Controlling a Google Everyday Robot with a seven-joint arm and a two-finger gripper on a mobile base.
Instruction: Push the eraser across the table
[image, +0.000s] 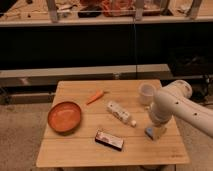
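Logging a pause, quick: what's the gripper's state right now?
Gripper: cannot be told; it sits low at the table's right side, by the blue sponge, apart from the eraser.

1. This looks like a robot test lab or workshop rather than a home.
2. A long workbench (100, 21) runs across the back, cluttered on top, with upright posts and dark open space beneath.
3. A small slatted tabletop (75, 150) stands alone on a speckled hard floor (20, 130), carrying unrelated props: an orange bowl (64, 116), a carrot (95, 96) and a cup (146, 92).
4. A white robot arm (172, 102) reaches in from the right, its pincer (157, 125) low over the tabletop's right side.
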